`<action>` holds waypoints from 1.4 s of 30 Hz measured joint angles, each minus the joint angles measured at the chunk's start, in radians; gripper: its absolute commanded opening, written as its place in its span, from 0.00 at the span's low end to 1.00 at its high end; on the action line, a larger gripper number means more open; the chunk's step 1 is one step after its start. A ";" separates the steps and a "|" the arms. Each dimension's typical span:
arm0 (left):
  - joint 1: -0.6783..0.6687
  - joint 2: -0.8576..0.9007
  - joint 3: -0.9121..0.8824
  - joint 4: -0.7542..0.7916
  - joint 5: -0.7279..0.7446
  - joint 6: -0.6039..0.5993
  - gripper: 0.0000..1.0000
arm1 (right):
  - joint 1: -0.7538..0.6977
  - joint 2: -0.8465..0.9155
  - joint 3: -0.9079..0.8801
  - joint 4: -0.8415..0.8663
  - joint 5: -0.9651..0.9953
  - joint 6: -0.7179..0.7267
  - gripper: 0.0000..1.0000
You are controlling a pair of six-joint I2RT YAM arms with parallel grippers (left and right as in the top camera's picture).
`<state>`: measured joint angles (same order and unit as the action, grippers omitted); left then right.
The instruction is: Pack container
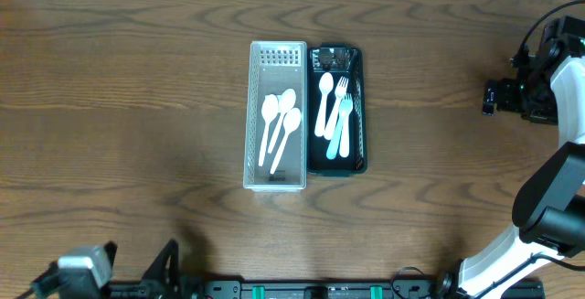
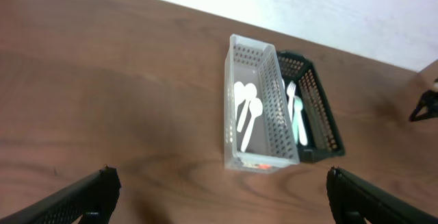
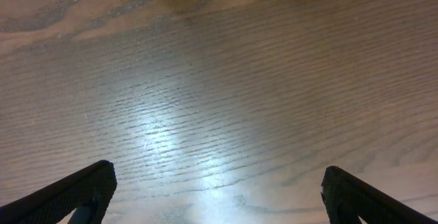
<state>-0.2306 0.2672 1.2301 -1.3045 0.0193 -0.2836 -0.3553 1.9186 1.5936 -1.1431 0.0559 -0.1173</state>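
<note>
A clear perforated container [image 1: 249,116] stands mid-table and holds three white spoons [image 1: 279,125]. A black perforated container [image 1: 359,107] touches its right side and holds a white spoon [image 1: 324,102], a white fork [image 1: 339,102] and a light blue fork [image 1: 342,134]. Both containers show in the left wrist view, clear [image 2: 270,107] and black [image 2: 321,111]. My left gripper [image 2: 219,200] is open and empty, near the table's front left, far from the containers. My right gripper [image 3: 215,196] is open and empty over bare wood; it appears at the far right in the overhead view [image 1: 498,96].
The wooden table [image 1: 119,107] stretches around the containers on all sides. The right arm [image 1: 548,189] runs along the right edge. The table's far edge meets a white wall [image 2: 342,11].
</note>
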 measured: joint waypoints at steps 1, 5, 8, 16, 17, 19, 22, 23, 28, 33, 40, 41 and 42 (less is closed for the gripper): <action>0.000 0.000 -0.021 0.031 0.000 0.021 0.98 | 0.000 0.000 0.000 0.000 0.000 0.000 0.99; 0.000 0.000 -0.110 0.162 0.000 0.095 0.98 | 0.000 0.000 0.000 0.000 0.000 0.000 0.99; 0.000 0.000 -0.195 0.248 0.000 0.145 0.98 | 0.000 0.000 0.000 0.000 0.000 0.000 0.99; 0.056 0.000 -0.438 0.476 0.000 0.211 0.98 | 0.000 0.000 0.000 0.000 0.000 0.000 0.99; 0.074 -0.002 -0.475 0.519 0.004 0.214 0.98 | 0.000 0.000 0.000 0.000 0.000 0.000 0.99; 0.112 -0.014 -0.553 0.603 0.013 0.217 0.98 | 0.000 0.000 0.000 0.000 0.000 0.000 0.99; 0.147 -0.062 -0.650 0.708 0.042 0.229 0.98 | 0.000 0.000 0.000 0.000 0.000 0.000 0.99; 0.155 -0.086 -0.683 0.743 0.050 0.235 0.98 | 0.000 0.000 0.000 0.000 0.000 0.000 0.99; 0.206 -0.237 -0.865 0.927 0.105 0.251 0.98 | 0.000 0.000 0.000 0.000 0.000 0.000 0.99; 0.253 -0.252 -0.974 1.066 0.153 0.260 0.98 | 0.000 0.000 0.000 0.000 0.000 0.000 0.99; 0.264 -0.254 -1.020 1.085 0.166 0.316 0.98 | 0.000 0.000 0.000 0.000 0.000 0.000 0.99; 0.264 -0.254 -1.029 1.086 0.166 0.327 0.98 | 0.000 0.000 0.000 0.000 0.000 0.000 0.99; 0.264 -0.255 -1.043 1.088 0.166 0.338 0.98 | 0.000 0.000 0.000 0.000 0.000 0.000 0.99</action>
<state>0.0330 0.0120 0.1871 -0.2169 0.1848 0.0540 -0.3553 1.9186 1.5936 -1.1435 0.0559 -0.1173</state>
